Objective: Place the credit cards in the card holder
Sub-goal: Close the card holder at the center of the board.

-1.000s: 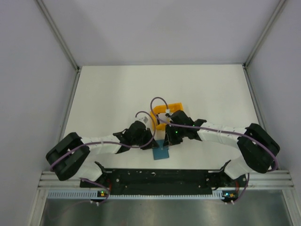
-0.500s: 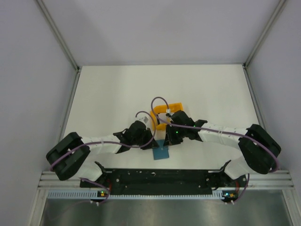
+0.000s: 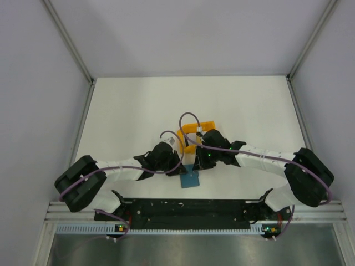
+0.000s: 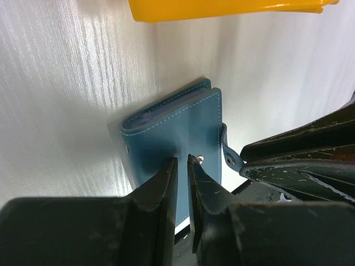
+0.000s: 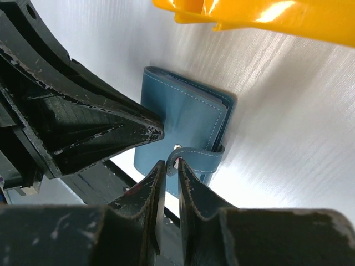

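Shifted slightly outward since a second ago: right arm's elbow. Nearest, left gripper pressed almost together over far half of teal-blue stitched leather card holder, flat on white table; actual grasp unclear. Likewise right gripper, pinching snap strap end. Beyond, orange plastic tray.

I'm looking down on a white table whose surface shows a fine streaked sheen in the 2 close views. It is closed in by 3 plain pale grey walls: the back wall, the left wall and the right wall, with 2 aluminium posts slanting up from the far corners. Along the near edge runs a slotted aluminium rail, below it a dull grey metal sheet, and the light is soft and even, leaving only faint shadows.
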